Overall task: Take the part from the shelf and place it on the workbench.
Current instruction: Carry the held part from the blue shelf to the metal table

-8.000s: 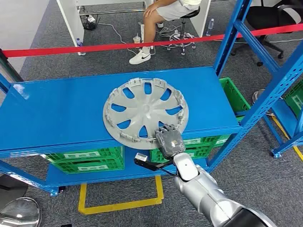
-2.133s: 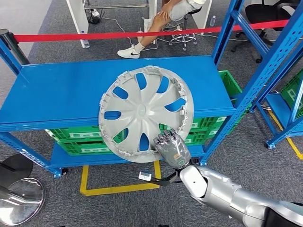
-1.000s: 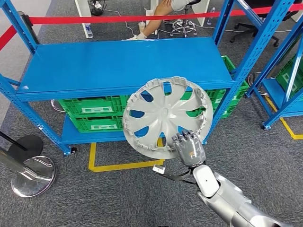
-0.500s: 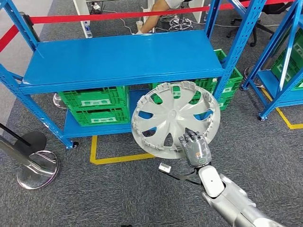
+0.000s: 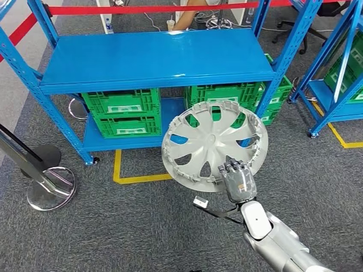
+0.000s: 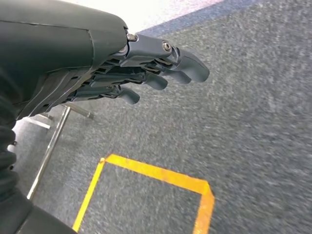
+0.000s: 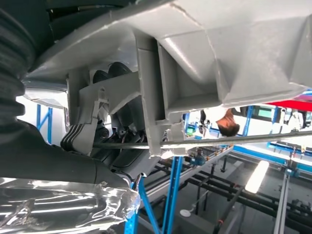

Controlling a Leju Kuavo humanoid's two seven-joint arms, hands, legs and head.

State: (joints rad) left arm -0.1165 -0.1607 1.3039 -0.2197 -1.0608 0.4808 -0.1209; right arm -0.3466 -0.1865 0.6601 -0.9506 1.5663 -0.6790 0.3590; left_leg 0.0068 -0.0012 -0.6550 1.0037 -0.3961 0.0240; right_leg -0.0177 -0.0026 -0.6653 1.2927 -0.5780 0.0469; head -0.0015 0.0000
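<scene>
The part is a large silver-grey wheel cover (image 5: 211, 144) with spoke-shaped cut-outs. My right hand (image 5: 236, 180) grips its near rim and holds it in the air over the grey carpet, in front of the blue shelf (image 5: 158, 59). The right wrist view looks at the cover's ribbed grey underside (image 7: 221, 63), with my dark fingers (image 7: 110, 102) curled around its rim. My left hand (image 6: 121, 73) hangs over the carpet, fingers stretched out and apart, holding nothing.
Green crates (image 5: 122, 110) fill the shelf's lower level. A yellow floor marking (image 5: 128, 173) lies before the shelf. A chrome post base (image 5: 51, 187) stands at the left. A second blue rack (image 5: 338, 68) stands to the right. A red barrier tape (image 5: 150, 8) runs behind.
The wheel cover has come off the shelf top in my right hand and now hangs clear in front of it. The whole view has shifted as I backed away from the shelf.
</scene>
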